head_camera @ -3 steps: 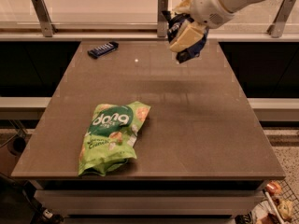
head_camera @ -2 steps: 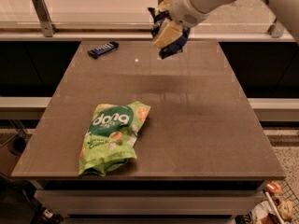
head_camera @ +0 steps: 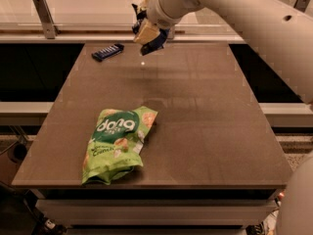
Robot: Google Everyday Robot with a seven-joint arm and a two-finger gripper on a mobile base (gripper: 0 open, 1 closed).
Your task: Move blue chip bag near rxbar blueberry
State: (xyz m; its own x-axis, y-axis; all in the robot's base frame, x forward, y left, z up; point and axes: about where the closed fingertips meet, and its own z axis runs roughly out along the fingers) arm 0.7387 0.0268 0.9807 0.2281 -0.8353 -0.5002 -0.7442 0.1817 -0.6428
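My gripper (head_camera: 147, 32) hangs above the far edge of the table, shut on the blue chip bag (head_camera: 157, 43). Only dark navy edges of the bag show around the tan fingers (head_camera: 145, 33), and it is held clear of the tabletop. The rxbar blueberry (head_camera: 107, 52), a small flat dark blue bar, lies on the table at the far left, a short way left of and below the gripper. The white arm reaches in from the upper right.
A large bright green snack bag (head_camera: 117, 141) lies at the front left of the brown table (head_camera: 205, 121). A pale counter with metal rail posts (head_camera: 43, 16) runs behind the table. Dark gaps drop off at both sides.
The gripper has carried the blue chip bag leftward along the far edge, closer to the rxbar. The green bag and the rxbar have not moved.
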